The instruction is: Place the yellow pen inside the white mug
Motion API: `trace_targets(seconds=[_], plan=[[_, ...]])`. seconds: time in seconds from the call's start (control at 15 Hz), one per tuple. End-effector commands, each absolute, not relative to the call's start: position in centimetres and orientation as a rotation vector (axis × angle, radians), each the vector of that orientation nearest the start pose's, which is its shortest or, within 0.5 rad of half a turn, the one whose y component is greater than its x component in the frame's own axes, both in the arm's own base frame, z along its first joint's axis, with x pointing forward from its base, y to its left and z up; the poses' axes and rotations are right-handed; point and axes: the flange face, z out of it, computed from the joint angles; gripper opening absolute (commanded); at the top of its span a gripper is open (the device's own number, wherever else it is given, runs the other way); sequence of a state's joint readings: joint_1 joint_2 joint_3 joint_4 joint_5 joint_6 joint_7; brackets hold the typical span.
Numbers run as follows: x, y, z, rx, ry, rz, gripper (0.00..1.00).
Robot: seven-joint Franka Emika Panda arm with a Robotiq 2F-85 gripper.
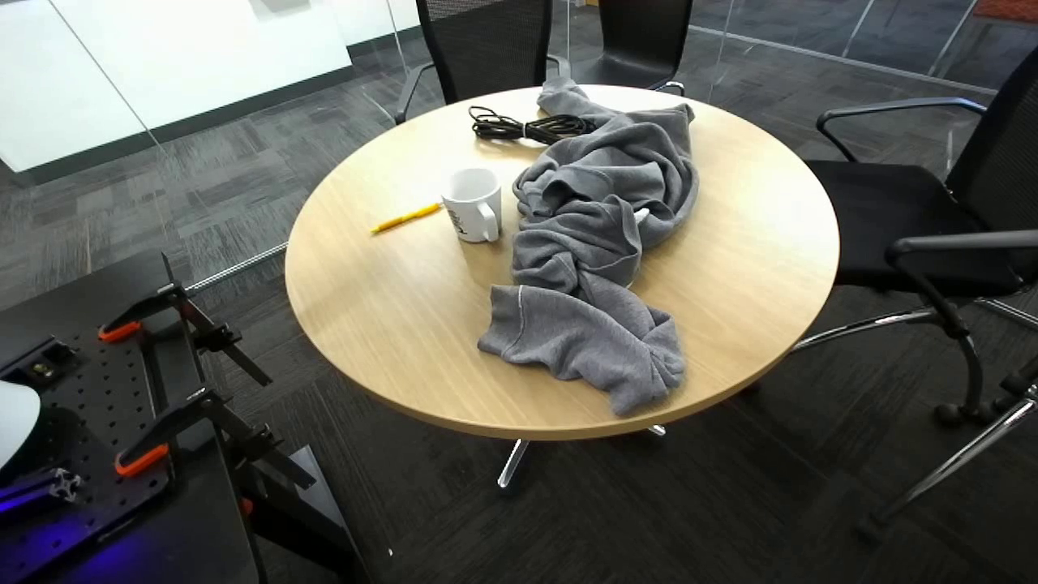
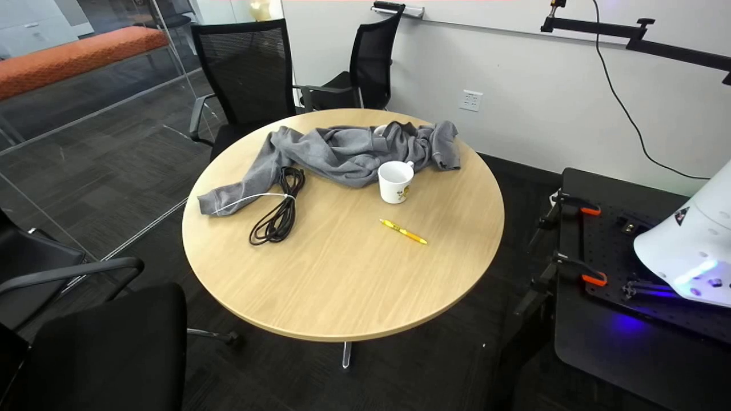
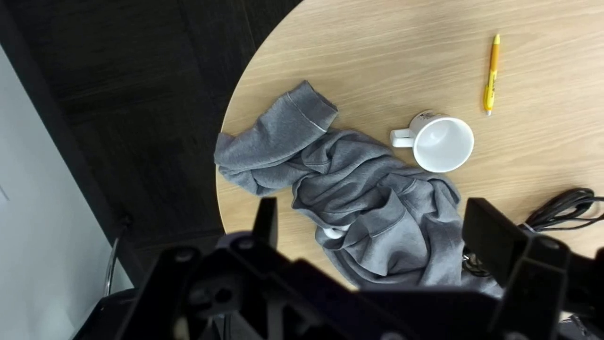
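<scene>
Barely legible print (image 1: 456, 219) on mug (image 1: 474, 204)

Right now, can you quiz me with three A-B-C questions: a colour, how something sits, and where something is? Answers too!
1. What colour is the cloth?
A) red
B) grey
C) green

2. How does the white mug sit?
A) upright
B) upside down
C) tipped over

3. Where is the yellow pen?
A) in the white mug
B) under the cloth
C) on the table

1B: it looks grey in every view.
2A: its opening faces up in both exterior views.
3C: it lies there in every view.
</scene>
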State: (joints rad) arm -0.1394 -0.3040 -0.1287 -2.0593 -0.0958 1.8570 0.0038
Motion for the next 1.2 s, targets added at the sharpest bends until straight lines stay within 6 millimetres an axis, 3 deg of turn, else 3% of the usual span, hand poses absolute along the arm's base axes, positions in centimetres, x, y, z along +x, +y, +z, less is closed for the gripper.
trace_targets(seconds=[0.0, 0.47, 0.93, 1.13], plan=[[45.9, -11.0, 55.5, -3.232, 0.313, -0.158, 1.00], [45.7, -4.6, 50.2, -3.205, 0.125, -0.089, 1.00], [45.5, 0.2, 44.4, -3.138, 0.062, -0.003, 1.00], [45.9, 2.1, 42.6, -3.103, 0.061, -0.045, 1.00]])
